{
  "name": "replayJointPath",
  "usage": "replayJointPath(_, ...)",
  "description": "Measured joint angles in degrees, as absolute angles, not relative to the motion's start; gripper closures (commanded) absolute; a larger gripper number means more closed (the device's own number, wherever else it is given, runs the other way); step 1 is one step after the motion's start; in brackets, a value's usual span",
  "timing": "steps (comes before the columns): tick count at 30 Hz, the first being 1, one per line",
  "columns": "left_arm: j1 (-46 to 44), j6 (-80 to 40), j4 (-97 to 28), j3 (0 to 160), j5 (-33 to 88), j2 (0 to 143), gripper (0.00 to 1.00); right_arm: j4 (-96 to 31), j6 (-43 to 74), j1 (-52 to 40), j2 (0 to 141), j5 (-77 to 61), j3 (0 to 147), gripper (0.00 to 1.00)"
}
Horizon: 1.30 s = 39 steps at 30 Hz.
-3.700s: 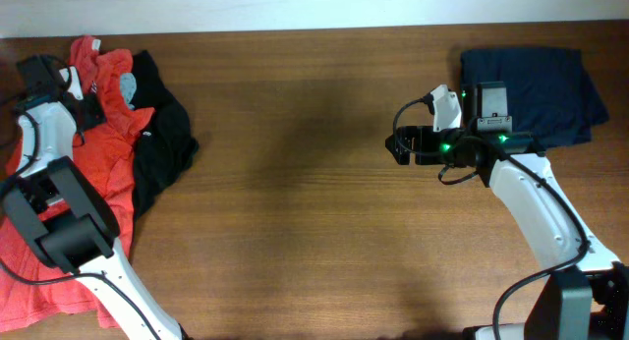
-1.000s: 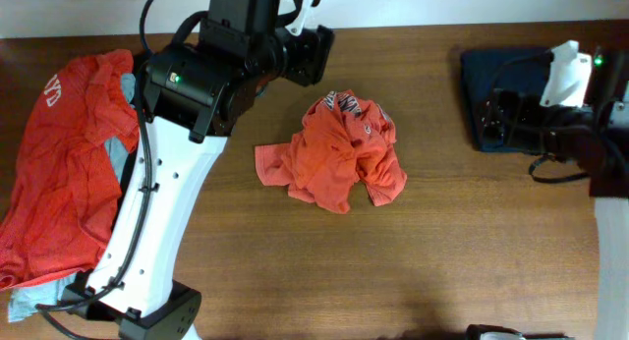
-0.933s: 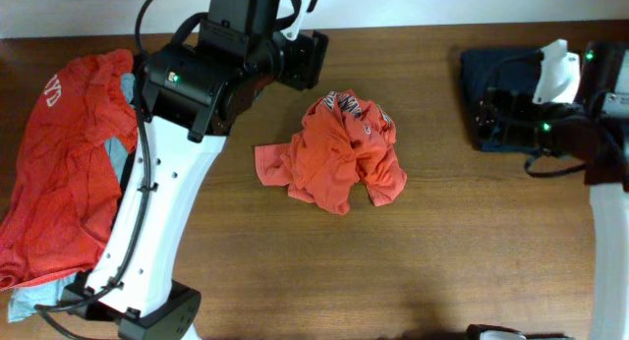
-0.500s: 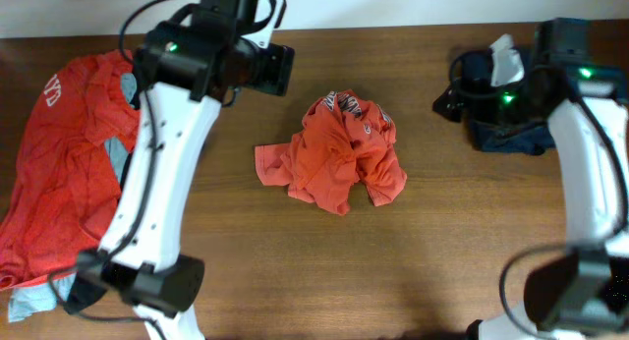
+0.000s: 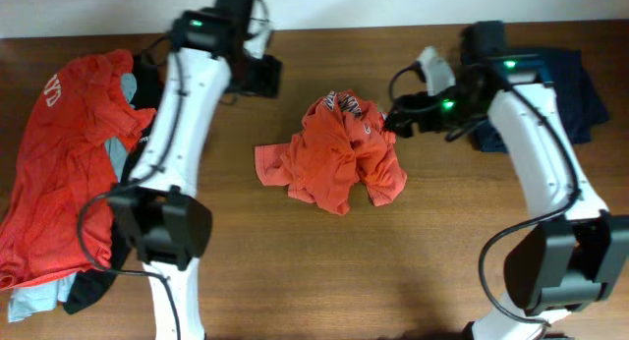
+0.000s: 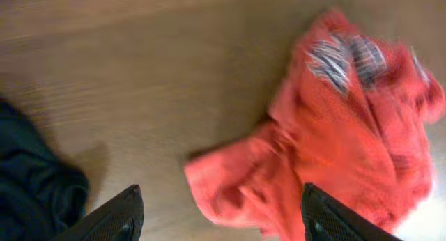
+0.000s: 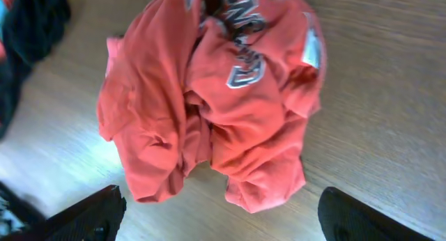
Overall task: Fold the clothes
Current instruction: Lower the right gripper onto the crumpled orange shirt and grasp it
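crumpled orange-red T-shirt, black garment, spread fingers

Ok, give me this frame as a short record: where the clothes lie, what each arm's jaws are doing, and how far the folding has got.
centre: crumpled orange-red T-shirt, bunched in a heap, lettering partly showing
left side: spread orange-red T-shirt over a black piece and a pale grey-blue piece
right side: navy piece, far corner
left jaws: open, empty, beyond the heap's left side, apart from it
right jaws: open, empty, by the heap's right side
progress: centre shirt not yet folded
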<state>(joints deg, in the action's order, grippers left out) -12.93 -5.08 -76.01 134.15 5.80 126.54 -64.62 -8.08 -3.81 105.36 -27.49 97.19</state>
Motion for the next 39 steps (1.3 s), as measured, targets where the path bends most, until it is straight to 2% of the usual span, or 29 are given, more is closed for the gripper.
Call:
replayJointPath(10,1.9,-10.0,-72.8,134.2,10.6,126.6,0.24,-59.0,-5.1,-19.9,105.4,-14.0,97.2,0.10)
replayJointPath(12,2.8,-10.2,-72.8,134.2,10.6,126.6,0.24,-57.7,-2.2,-24.1,105.4,-9.3,97.2,0.16)
replayJointPath(15,3.5,-10.2,-72.6,134.2,10.8,126.6,0.24,-56.7,5.4,-30.1,105.4,-1.6,97.2,0.29)
replayJointPath(19,4.2,-10.2,-72.6,134.2,11.0,126.6,0.24,-55.8,18.4,-36.3,105.5,6.1,97.2,0.32)
replayJointPath(25,4.9,-10.2,-72.6,134.2,11.1,126.6,0.24,-53.4,29.8,-39.8,109.8,10.4,97.2,0.34)
replayJointPath(32,4.9,-10.2,-72.6,134.2,10.9,126.6,0.24,-51.7,33.3,-41.7,117.4,11.5,97.2,0.39)
replayJointPath(39,4.9,-10.2,-72.6,134.2,10.9,126.6,0.24,-52.4,34.2,-41.5,117.7,13.1,97.2,0.46)
